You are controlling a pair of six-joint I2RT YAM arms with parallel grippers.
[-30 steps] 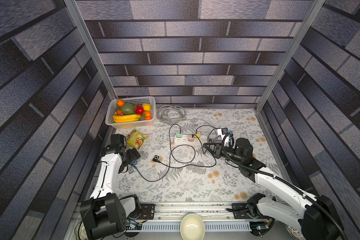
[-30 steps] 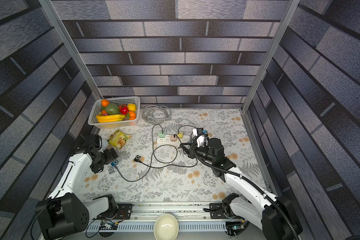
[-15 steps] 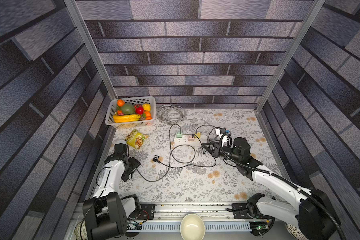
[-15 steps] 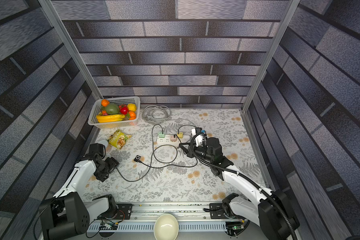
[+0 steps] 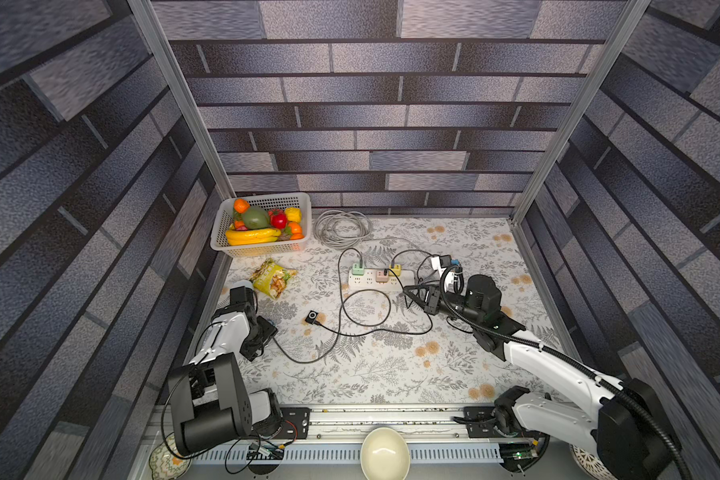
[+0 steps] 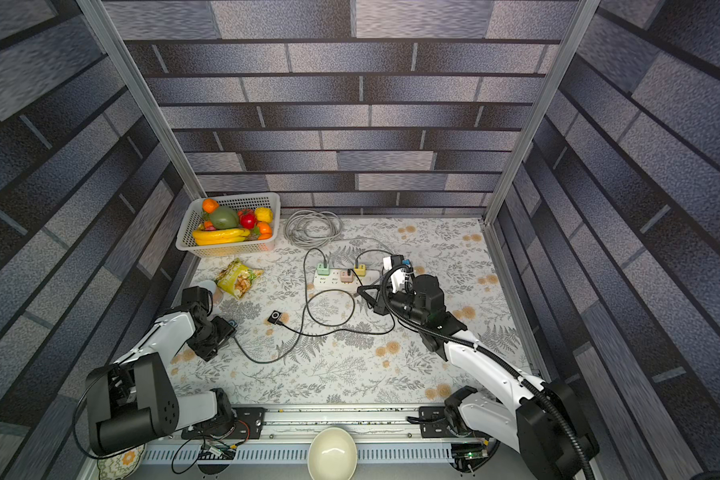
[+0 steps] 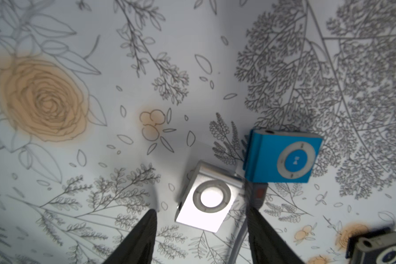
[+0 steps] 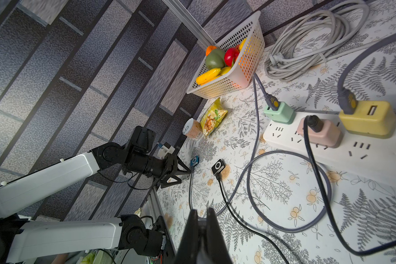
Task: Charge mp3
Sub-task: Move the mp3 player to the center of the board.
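Straddling silver mp3 player (image 7: 206,201), left gripper (image 7: 201,209) fingers apart | blue mp3 player (image 7: 281,157) just beside it | right gripper (image 8: 201,211) fingers pressed together

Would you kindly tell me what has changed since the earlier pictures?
The left gripper has come down and slightly back toward the rail, its jaws narrowing around the silver mp3 without gripping it yet. The right gripper stayed shut near the power strip; the blue mp3 and black mp3 did not move.
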